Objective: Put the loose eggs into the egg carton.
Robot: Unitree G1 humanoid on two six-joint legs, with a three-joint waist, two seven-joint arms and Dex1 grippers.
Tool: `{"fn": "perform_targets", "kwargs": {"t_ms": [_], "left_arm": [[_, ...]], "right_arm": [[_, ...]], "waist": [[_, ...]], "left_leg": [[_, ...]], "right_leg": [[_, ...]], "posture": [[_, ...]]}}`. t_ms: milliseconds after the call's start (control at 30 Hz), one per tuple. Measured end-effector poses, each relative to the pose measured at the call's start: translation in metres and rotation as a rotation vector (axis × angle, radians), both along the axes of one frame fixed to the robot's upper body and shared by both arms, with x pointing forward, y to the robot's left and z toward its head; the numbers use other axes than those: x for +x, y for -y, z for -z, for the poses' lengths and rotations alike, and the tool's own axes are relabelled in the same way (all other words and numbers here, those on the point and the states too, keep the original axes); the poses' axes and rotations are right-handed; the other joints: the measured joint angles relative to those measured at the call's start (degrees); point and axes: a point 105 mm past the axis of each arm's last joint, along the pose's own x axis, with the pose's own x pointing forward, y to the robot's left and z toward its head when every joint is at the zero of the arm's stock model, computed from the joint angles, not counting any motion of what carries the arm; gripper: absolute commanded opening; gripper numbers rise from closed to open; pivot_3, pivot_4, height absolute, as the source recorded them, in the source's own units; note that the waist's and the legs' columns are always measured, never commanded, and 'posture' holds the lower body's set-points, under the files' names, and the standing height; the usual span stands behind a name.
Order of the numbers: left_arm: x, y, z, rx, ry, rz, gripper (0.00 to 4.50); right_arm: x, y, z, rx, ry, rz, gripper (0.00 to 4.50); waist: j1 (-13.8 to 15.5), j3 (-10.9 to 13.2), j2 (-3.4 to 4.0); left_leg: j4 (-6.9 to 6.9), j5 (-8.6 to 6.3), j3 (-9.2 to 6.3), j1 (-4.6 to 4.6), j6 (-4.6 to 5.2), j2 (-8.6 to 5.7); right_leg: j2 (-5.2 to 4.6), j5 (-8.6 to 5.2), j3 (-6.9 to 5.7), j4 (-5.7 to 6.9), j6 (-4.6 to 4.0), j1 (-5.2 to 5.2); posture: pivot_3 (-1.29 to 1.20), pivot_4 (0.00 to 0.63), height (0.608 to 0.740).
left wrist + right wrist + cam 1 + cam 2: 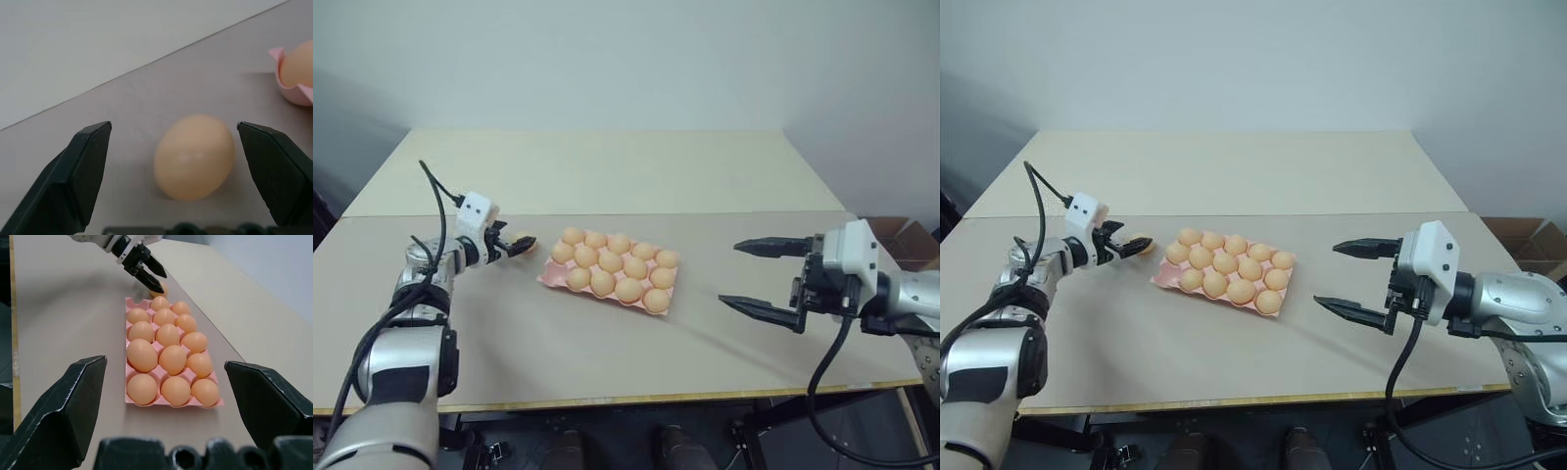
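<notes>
Straddling loose egg (194,156) near egg carton (551,281) corner, left gripper (514,244) jaws wide

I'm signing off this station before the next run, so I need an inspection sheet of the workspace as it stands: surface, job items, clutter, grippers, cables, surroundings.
Surface: light beige tabletop, with a seam across it.
Job's things: pale pink moulded egg carton holds rows of orange-tan eggs; I see one empty cup. One loose orange-tan egg lies on the table beside the carton's left end.
Clutter: nothing seen.
Grippers: left gripper open, black fingers either side of the loose egg, not touching it. Right gripper open, holding nothing, to the carton's right.
Cables: black cables loop along both arms.
Surroundings: pale wall; a cardboard box at the right.
</notes>
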Motion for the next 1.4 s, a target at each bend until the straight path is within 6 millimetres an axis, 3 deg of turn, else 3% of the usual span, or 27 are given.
{"fn": "perform_targets", "kwargs": {"t_ms": [67,167,567,933,1033,1133,1400], "left_arm": [[-0.001,0.000,0.006,0.023,-0.027,0.001,4.48],[-0.002,0.000,0.014,0.042,-0.059,-0.011,3.86],[0.000,-0.001,0.016,0.041,-0.052,-0.053,0.03],[-0.016,-0.027,0.017,0.002,-0.074,-0.053,0.03],[-0.022,-0.039,0.014,-0.017,-0.080,-0.064,0.61],[-0.028,-0.046,0.010,-0.046,-0.086,-0.046,1.60],[-0.030,-0.037,0.001,-0.112,-0.075,0.038,4.20]], "right_arm": [[-0.001,-0.001,0.000,-0.004,0.003,0.000,4.50],[-0.002,-0.001,-0.001,-0.005,0.005,0.003,4.50],[0.000,0.000,-0.003,-0.003,0.017,0.014,4.50],[0.000,-0.001,-0.004,-0.003,0.019,0.013,4.50],[0.000,-0.001,-0.004,-0.003,0.019,0.014,4.50],[0.000,-0.001,-0.004,-0.003,0.018,0.013,4.50],[0.003,-0.001,-0.004,0.004,0.015,0.009,4.50]], "waist": [[0.0,0.0,0.00],[0.0,0.0,0.00],[-0.2,0.0,-0.01],[-0.5,0.0,-0.01],[-0.6,0.0,-0.01],[-0.6,0.0,-0.01],[-0.3,0.0,-0.01]], "left_leg": [[0.00,0.00,0.00,0.00,0.00,0.00],[0.00,0.00,0.00,0.00,0.00,0.00],[0.01,0.00,0.00,0.01,0.00,0.00],[0.01,0.00,0.00,0.02,0.00,0.00],[0.01,0.00,0.00,0.02,0.00,0.01],[0.01,0.00,0.00,0.02,0.00,0.00],[0.01,0.00,0.00,0.00,0.00,0.00]], "right_leg": [[0.00,0.00,0.00,0.01,0.00,0.00],[0.00,0.00,0.00,0.01,0.00,0.00],[0.00,0.00,0.01,0.02,0.01,0.00],[0.00,0.00,0.00,0.02,0.00,0.00],[0.00,0.00,0.00,0.03,0.00,0.00],[0.00,0.00,0.00,0.03,0.00,0.00],[0.00,0.00,-0.01,0.02,0.00,0.00]], "posture": [[0.00,0.150,0.740],[0.00,0.150,0.740],[0.00,0.150,0.740],[0.00,0.150,0.740],[0.00,0.150,0.740],[0.00,0.150,0.740],[0.00,0.150,0.740]]}}
